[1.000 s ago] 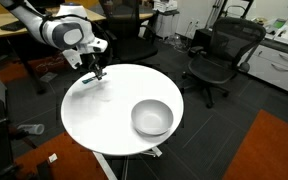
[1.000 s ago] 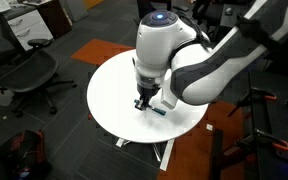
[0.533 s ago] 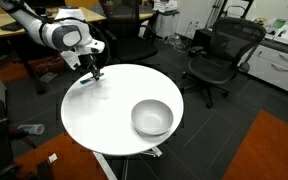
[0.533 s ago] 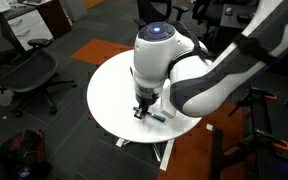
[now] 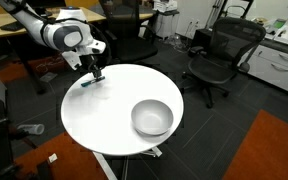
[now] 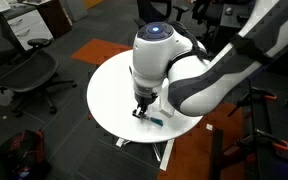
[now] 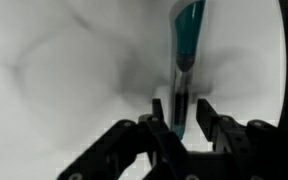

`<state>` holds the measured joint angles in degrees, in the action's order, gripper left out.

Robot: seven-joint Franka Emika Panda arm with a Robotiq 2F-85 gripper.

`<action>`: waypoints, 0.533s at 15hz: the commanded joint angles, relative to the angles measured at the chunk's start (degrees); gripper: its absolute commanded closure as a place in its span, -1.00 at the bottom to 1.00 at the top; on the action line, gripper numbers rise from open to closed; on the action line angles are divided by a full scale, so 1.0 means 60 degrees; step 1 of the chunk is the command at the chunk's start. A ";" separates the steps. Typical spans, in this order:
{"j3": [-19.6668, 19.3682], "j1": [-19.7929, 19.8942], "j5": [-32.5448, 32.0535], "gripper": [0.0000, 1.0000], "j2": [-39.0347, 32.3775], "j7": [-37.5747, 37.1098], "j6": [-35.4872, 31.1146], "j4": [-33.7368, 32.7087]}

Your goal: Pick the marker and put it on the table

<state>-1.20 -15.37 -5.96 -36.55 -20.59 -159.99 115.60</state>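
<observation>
Your jaws stand narrow in the wrist view, the gripper (image 7: pixel 182 118) flanking the dark end of the marker (image 7: pixel 187 35). You cannot tell whether the pads actually pinch it, and the teal barrel is too blurred to read. It lies over the white table (image 7: pixel 64 60). In both exterior views your gripper (image 5: pixel 96 73) (image 6: pixel 141 110) hangs low at the table (image 5: pixel 114 120) (image 6: pixel 109 90) edge, the marker (image 5: pixel 88 82) (image 6: pixel 155 121) at its tips, well apart from the white bowl (image 5: pixel 152 117).

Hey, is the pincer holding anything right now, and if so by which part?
The dark end of the marker sits inside the pincer, but whether it is actually clamped cannot be told.
</observation>
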 commanded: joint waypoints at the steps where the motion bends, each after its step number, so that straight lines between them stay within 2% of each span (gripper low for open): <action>1: -0.0110 -0.0087 0.0239 -0.47 0.0059 0.0086 -0.0244 -0.0086; 4: -0.0024 -0.0009 0.0384 -0.95 0.0233 0.0129 -0.0177 -0.0098; 8: 0.0085 0.0098 0.0577 -1.00 0.0443 0.0197 -0.0116 -0.0093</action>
<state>-1.28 -15.34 -4.62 -35.97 -20.59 -160.50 114.14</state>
